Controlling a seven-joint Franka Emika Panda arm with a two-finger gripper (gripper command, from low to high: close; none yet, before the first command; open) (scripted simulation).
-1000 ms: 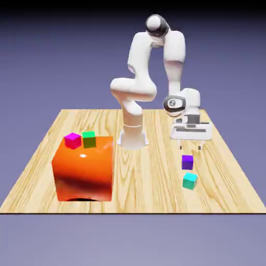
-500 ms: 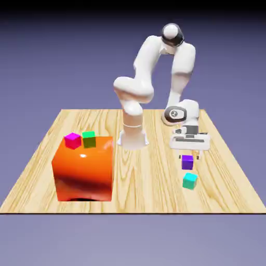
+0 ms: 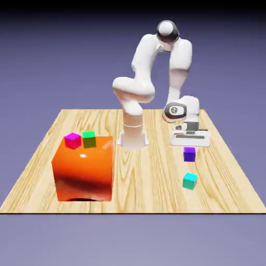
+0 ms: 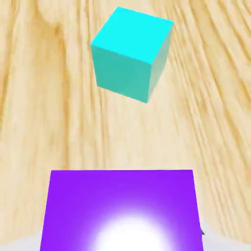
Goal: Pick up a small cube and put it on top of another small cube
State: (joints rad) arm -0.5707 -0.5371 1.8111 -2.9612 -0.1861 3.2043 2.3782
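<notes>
Over the wooden counter [image 3: 150,192], toward its edge on the exterior view's right, clasping the equal-sided purple cube [image 3: 189,155] in the gripper [image 3: 189,150], nearly square to the front edge.

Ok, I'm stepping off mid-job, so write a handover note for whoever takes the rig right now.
Gripper: closed on the purple cube, which fills the space between the fingers.
Cubes: teal cube on the wooden table, apart from the purple one. Magenta cube and green cube on top of the big orange block.
Done: purple cube gripped.
Left: set it on top of another small cube and let go. The teal one looks the likeliest base, being nearest; the task doesn't name which.
</notes>
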